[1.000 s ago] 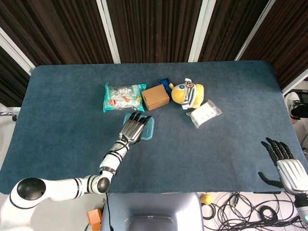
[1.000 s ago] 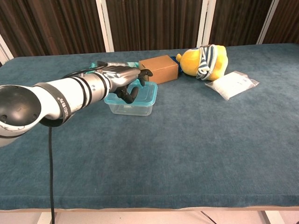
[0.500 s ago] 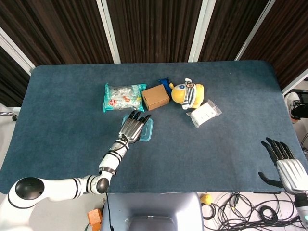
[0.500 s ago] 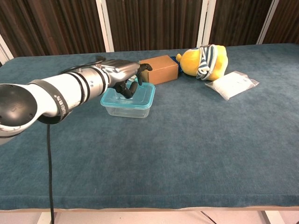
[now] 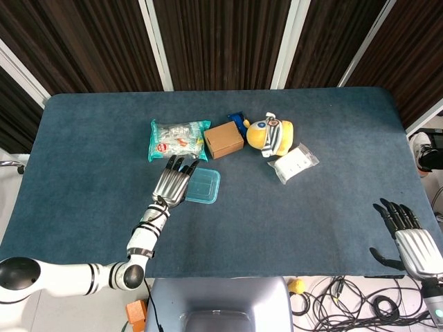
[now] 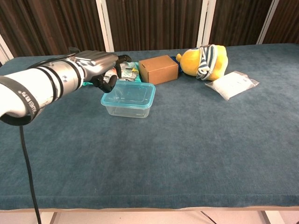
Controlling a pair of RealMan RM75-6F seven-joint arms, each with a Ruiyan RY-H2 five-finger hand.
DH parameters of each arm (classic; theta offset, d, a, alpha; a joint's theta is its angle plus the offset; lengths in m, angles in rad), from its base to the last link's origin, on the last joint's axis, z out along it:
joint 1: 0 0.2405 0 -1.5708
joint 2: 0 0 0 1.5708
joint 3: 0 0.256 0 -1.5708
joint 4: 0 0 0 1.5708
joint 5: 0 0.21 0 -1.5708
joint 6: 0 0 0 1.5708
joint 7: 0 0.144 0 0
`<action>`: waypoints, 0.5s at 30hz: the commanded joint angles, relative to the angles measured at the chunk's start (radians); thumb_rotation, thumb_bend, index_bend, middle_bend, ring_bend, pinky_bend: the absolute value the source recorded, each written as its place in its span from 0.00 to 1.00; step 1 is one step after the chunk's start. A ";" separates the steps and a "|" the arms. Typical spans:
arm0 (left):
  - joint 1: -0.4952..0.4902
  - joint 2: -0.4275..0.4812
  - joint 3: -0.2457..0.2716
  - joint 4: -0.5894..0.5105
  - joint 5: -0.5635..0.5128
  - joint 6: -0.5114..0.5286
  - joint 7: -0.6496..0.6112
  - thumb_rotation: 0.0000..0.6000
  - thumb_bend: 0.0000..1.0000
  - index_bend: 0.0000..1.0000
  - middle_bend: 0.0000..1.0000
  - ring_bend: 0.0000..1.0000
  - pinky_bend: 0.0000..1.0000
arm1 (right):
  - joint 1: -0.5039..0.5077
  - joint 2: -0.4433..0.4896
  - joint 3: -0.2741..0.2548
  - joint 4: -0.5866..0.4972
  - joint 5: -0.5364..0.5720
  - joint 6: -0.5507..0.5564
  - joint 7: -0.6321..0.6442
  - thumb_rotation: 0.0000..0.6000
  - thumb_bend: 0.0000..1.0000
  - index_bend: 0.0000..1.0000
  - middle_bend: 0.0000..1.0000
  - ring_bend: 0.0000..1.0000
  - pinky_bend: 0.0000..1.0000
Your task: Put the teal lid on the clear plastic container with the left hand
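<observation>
One teal lid (image 5: 203, 185) sits seated on one clear plastic container (image 6: 128, 105), near the table's (image 5: 104, 159) middle and just in front of the cardboard box (image 5: 223, 140); my left hand (image 5: 173, 180) lies just beside its left edge, holding nothing, fingers apart and loosely curled. My right hand (image 5: 408, 236) rests well apart at the table's near right corner, fingers spread and empty. Behind the container, counted: one snack packet (image 5: 178, 137), one cardboard box, one yellow plush toy (image 5: 271, 134), one small blue item (image 5: 237, 120) behind the box, one clear plastic bag (image 5: 293, 163).
</observation>
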 commanded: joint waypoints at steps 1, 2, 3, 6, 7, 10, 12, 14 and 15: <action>0.018 0.017 0.012 -0.024 0.012 0.022 0.014 1.00 0.73 0.00 0.27 0.08 0.00 | 0.001 -0.002 -0.001 -0.003 -0.002 -0.001 -0.008 1.00 0.20 0.00 0.00 0.00 0.00; 0.020 0.016 0.011 -0.020 0.011 0.019 0.013 1.00 0.73 0.00 0.27 0.08 0.00 | 0.000 -0.003 -0.002 -0.004 -0.004 -0.001 -0.012 1.00 0.20 0.00 0.00 0.00 0.00; 0.022 0.013 0.012 -0.012 0.008 0.014 0.013 1.00 0.73 0.00 0.27 0.07 0.00 | 0.000 -0.003 -0.003 -0.006 -0.006 0.000 -0.016 1.00 0.20 0.00 0.00 0.00 0.00; 0.029 0.007 0.011 0.001 0.002 -0.001 0.003 1.00 0.73 0.00 0.27 0.08 0.00 | -0.001 -0.003 -0.003 -0.007 -0.006 0.002 -0.017 1.00 0.20 0.00 0.00 0.00 0.00; 0.030 0.005 0.011 0.008 0.003 -0.006 -0.001 1.00 0.73 0.00 0.27 0.08 0.00 | -0.002 -0.003 -0.003 -0.007 -0.004 0.003 -0.017 1.00 0.20 0.00 0.00 0.00 0.00; 0.030 -0.010 0.010 0.042 0.009 -0.027 -0.014 1.00 0.73 0.00 0.27 0.07 0.00 | 0.000 -0.004 -0.001 -0.008 -0.001 -0.001 -0.017 1.00 0.20 0.00 0.00 0.00 0.00; 0.030 -0.023 0.006 0.068 0.011 -0.050 -0.032 1.00 0.73 0.00 0.27 0.07 0.00 | 0.001 -0.004 -0.002 -0.008 -0.003 -0.003 -0.018 1.00 0.20 0.00 0.00 0.00 0.00; 0.027 -0.034 0.005 0.091 0.007 -0.071 -0.037 1.00 0.73 0.00 0.26 0.05 0.00 | 0.002 -0.004 -0.003 -0.008 -0.004 -0.004 -0.018 1.00 0.20 0.00 0.00 0.00 0.00; 0.024 -0.042 0.005 0.107 0.006 -0.082 -0.037 1.00 0.73 0.00 0.26 0.05 0.00 | 0.001 -0.003 -0.003 -0.008 -0.004 -0.003 -0.018 1.00 0.20 0.00 0.00 0.00 0.00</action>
